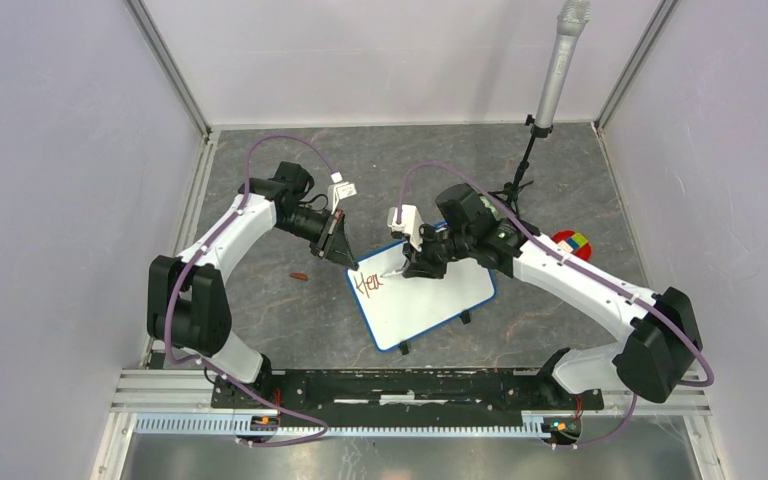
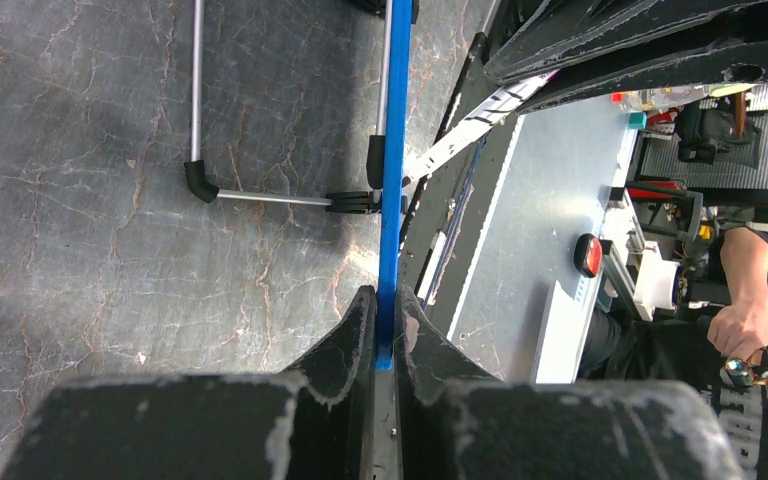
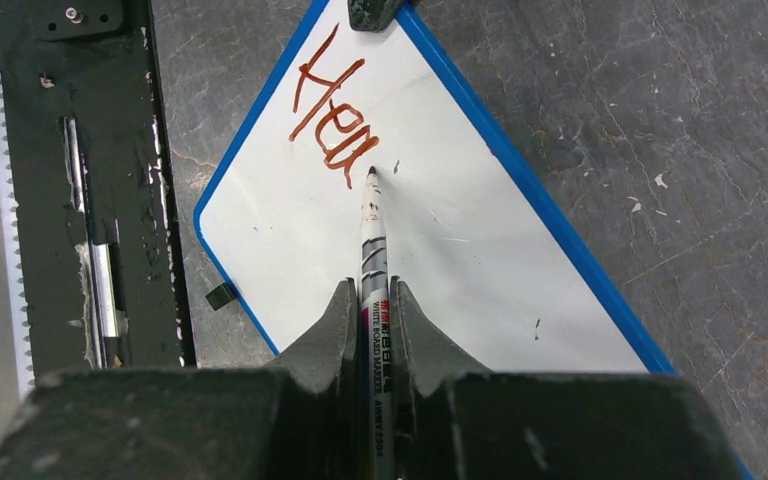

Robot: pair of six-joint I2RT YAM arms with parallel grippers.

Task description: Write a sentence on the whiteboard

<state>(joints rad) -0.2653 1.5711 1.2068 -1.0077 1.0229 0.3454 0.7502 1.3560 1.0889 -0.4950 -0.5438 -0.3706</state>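
Observation:
The whiteboard (image 1: 430,300), white with a thin blue frame, lies tilted at the table's middle; it also shows in the right wrist view (image 3: 460,260). Reddish-brown letters of the sentence (image 3: 332,110) read "Hea" near its upper corner, also seen from the top (image 1: 369,284). My right gripper (image 3: 372,300) is shut on a white marker (image 3: 373,250), whose tip rests on the board just beside the last letter. My left gripper (image 2: 385,310) is shut on the board's blue frame edge (image 2: 393,180) at the far left corner (image 1: 345,255).
A small reddish-brown marker cap (image 1: 300,275) lies on the table left of the board. A coloured cube (image 1: 573,243) sits at the right. A microphone stand (image 1: 530,160) rises at the back. The black base rail (image 1: 400,385) runs along the near edge.

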